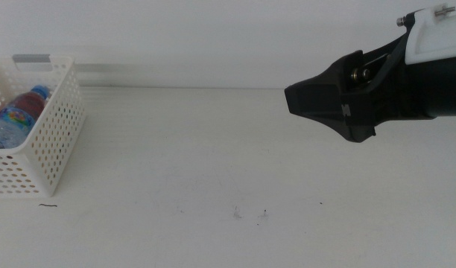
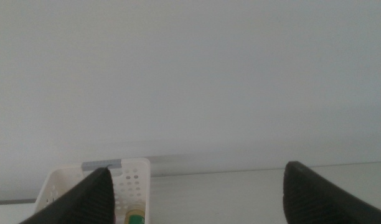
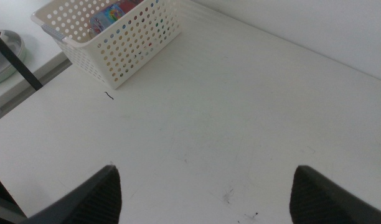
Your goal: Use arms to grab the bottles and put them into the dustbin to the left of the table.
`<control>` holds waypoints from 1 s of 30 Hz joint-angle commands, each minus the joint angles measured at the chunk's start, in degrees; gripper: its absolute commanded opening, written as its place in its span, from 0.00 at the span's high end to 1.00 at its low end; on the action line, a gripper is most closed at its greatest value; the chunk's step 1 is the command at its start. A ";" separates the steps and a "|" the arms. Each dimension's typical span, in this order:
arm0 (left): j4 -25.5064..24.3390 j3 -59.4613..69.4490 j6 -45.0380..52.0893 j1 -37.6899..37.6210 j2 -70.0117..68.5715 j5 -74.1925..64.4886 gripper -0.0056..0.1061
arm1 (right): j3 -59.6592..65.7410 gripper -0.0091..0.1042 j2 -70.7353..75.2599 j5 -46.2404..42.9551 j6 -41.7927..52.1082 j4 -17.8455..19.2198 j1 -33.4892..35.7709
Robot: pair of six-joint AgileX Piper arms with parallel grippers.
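Dustbin (image 1: 45, 141) at table's (image 1: 213, 149) far left edge; water bottle (image 1: 16, 117) lies inside, cap pointing away from camera; tea bottle (image 2: 134, 218) glimpsed inside too. No bottle left on table. Left gripper (image 2: 190, 199) just beside dustbin, jaws released, empty. Right gripper (image 3: 206, 193) raised at right, well apart, jaws spread, empty.

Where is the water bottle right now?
The water bottle lies inside the white basket at the table's far left edge in the middle view, far from the right claw.
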State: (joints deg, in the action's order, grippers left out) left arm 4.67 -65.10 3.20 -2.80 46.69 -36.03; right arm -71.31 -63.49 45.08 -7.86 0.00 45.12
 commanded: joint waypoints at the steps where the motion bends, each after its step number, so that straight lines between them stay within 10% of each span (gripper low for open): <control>1: -0.38 0.28 -0.54 -0.15 -0.18 0.78 0.14 | -0.32 0.12 0.21 -0.21 0.18 0.65 0.10; 7: 0.50 6.26 0.01 -0.15 -4.51 5.18 0.14 | 7.32 0.12 3.69 -8.36 0.18 -1.66 -5.55; 18: 2.01 46.81 0.01 -0.06 -30.25 17.67 0.14 | 50.53 0.12 30.66 -32.92 0.18 -2.10 -38.03; 30: 3.51 60.99 0.01 -0.06 -46.69 18.20 0.14 | 68.58 0.12 60.51 -32.69 0.18 3.73 -45.12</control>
State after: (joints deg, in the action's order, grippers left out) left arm 6.96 -5.22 3.20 -2.80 0.28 -19.07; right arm -3.37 -5.02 13.35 -7.97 1.67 0.52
